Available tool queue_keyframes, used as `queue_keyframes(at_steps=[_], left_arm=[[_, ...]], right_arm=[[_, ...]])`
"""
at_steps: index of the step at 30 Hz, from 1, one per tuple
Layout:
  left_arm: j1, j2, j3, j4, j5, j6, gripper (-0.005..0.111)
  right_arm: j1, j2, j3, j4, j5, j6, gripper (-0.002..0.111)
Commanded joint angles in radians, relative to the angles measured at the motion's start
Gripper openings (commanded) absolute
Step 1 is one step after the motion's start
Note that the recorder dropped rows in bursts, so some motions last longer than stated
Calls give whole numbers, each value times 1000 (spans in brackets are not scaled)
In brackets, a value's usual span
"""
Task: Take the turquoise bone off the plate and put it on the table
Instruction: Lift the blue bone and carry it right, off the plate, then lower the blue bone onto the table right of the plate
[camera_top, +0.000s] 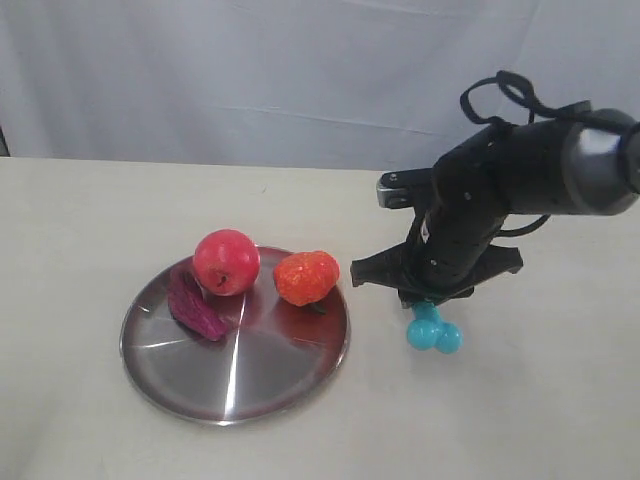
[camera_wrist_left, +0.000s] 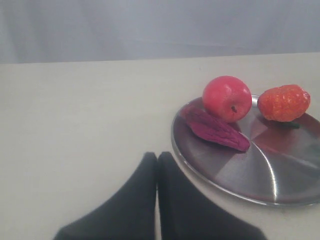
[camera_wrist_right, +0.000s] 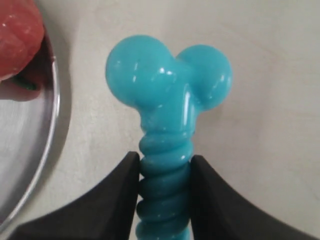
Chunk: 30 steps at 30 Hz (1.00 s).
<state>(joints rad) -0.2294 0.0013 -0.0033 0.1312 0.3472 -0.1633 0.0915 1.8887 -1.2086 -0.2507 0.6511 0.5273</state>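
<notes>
The turquoise bone hangs from my right gripper, whose jaws are shut on its ribbed middle. Its two-lobed end points down, close to the cream table just right of the silver plate. Whether the bone touches the table I cannot tell. My left gripper is shut on nothing, its fingers pressed together over the table beside the plate's rim. It does not show in the exterior view.
On the plate lie a red apple, an orange-red strawberry-like fruit and a purple sweet potato. A pale cloth backdrop closes the far side of the table.
</notes>
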Motion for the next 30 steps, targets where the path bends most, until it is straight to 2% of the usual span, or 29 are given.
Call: queue_keyframes(at_steps=[1,30], left_arm=[[-3,-1,3,0,-1,1,0],[-3,-1,3,0,-1,-2,0]], right_arm=[[-5,49,0,-6,-61,4,-1],[-5,117,0,-25,-124,0,-1]])
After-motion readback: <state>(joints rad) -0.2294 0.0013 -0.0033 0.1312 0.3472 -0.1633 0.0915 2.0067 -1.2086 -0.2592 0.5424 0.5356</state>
